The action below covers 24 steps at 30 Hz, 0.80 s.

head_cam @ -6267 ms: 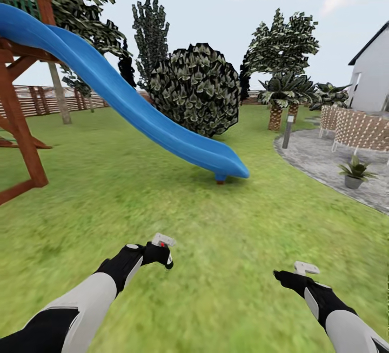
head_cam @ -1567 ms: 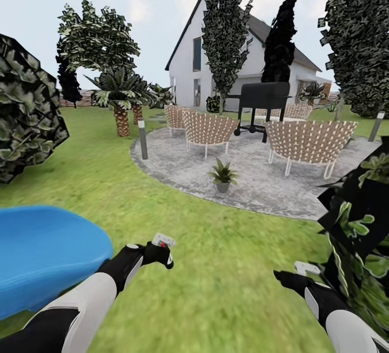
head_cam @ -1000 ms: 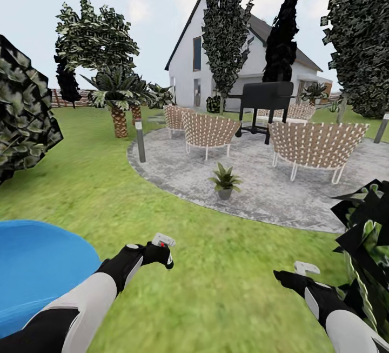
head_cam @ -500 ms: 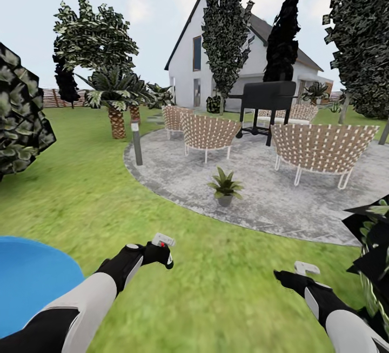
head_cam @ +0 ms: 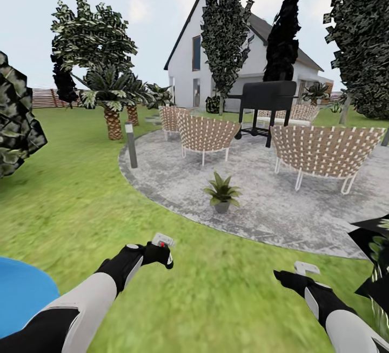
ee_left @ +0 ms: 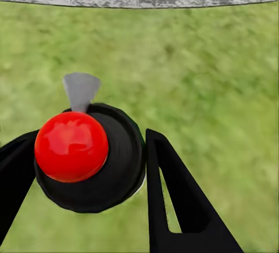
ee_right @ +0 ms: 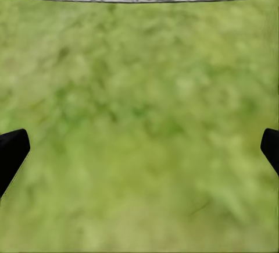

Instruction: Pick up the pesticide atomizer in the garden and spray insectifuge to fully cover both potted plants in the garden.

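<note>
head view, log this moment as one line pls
phase: approach | left gripper: shut on pesticide atomizer | right gripper: open | potted plant: ahead on patio

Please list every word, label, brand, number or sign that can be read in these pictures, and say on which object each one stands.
None: no readable text, number or brand appears in any view.
The pale pesticide atomizer with the dark nozzle head, held in the left gripper: only a plain red dot, no lettering.
The white house with the dark roof, the black barbecue grill, the woven wicker chairs and the short grey bollard lamp: no signs or labels.
</note>
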Motion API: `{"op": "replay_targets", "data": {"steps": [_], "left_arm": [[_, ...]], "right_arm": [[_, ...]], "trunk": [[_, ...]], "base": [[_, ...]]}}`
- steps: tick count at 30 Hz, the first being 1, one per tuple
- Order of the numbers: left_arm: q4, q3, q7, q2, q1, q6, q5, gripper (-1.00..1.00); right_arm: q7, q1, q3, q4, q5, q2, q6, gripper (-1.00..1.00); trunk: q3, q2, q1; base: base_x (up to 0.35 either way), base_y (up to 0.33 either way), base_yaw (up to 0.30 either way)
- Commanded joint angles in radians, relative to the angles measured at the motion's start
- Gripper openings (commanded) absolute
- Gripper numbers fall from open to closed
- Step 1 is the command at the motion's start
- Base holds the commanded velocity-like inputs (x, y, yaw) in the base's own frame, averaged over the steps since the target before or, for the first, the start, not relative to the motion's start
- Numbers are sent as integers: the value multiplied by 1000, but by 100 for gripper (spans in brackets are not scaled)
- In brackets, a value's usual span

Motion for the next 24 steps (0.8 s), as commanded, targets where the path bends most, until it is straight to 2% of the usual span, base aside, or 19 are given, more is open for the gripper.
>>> {"op": "replay_targets", "data": {"steps": [1,16,24], "left_arm": [[-3,2,-3,0,0,7,-2,-100],[-2,2,-3,0,0,7,-2,-100],[-3,2,-3,0,0,7,-2,-100]], "right_arm": [[7,-1,-8,-2,8,1,5,100],[7,-1,-9,-2,8,1,5,100],[7,-1,-9,-2,8,1,5,100]], "trunk": [[-1,0,0],[-1,0,0],[-1,0,0]], "base": [[296,-8,0],[298,-3,0],[299,-92,0]]}}
